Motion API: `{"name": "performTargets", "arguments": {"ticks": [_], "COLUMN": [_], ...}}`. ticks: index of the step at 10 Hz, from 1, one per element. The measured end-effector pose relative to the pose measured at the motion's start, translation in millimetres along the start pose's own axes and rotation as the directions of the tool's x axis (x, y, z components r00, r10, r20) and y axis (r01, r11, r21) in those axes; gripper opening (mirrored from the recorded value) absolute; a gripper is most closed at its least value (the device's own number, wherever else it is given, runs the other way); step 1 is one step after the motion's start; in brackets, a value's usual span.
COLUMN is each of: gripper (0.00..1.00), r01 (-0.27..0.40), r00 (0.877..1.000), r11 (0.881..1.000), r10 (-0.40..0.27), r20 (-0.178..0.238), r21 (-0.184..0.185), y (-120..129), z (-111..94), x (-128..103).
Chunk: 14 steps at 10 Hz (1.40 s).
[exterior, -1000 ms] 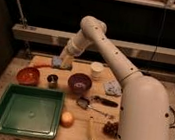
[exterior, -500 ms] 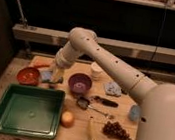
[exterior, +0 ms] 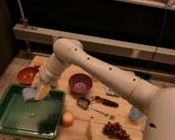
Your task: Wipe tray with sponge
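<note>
A green tray lies at the front left of the wooden table. My gripper is at the tray's far edge, pointing down. It is shut on a sponge that looks pale blue. The sponge is over the middle of the tray's far edge. I cannot tell whether it touches the tray floor. The white arm reaches in from the right, across the table.
A red bowl stands behind the tray. A purple bowl is at mid table. An orange fruit sits by the tray's right rim. A dark utensil, a banana, grapes and a blue cup lie to the right.
The arm has swung forward and a little left from the back of the table. The gripper with the sponge has moved from behind and right of the red bowl to the tray's far edge.
</note>
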Motion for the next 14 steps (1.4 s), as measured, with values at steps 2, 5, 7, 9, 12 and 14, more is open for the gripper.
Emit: {"name": "performTargets", "arguments": {"ticks": [2, 5, 7, 9, 12, 14], "gripper": [0.13, 0.13, 0.13, 0.13, 0.13, 0.13], "r01": [-0.004, 0.012, 0.045, 0.059, 0.045, 0.04], "r00": [1.0, 1.0, 0.999, 0.996, 0.983, 0.983], "r11": [1.0, 1.0, 0.997, 0.995, 0.991, 0.991], "r10": [0.004, -0.012, -0.045, -0.064, -0.067, -0.063], "r20": [0.0, 0.002, -0.003, -0.059, -0.173, -0.175], "r21": [0.002, -0.027, -0.058, -0.084, -0.125, -0.129], "y": [-0.3, 4.8, 22.5, 48.9, 55.6, 55.5], "z": [-1.0, 16.3, 49.6, 102.2, 152.5, 153.5], "x": [0.5, -0.8, -1.9, 5.3, 16.9, 19.2]}}
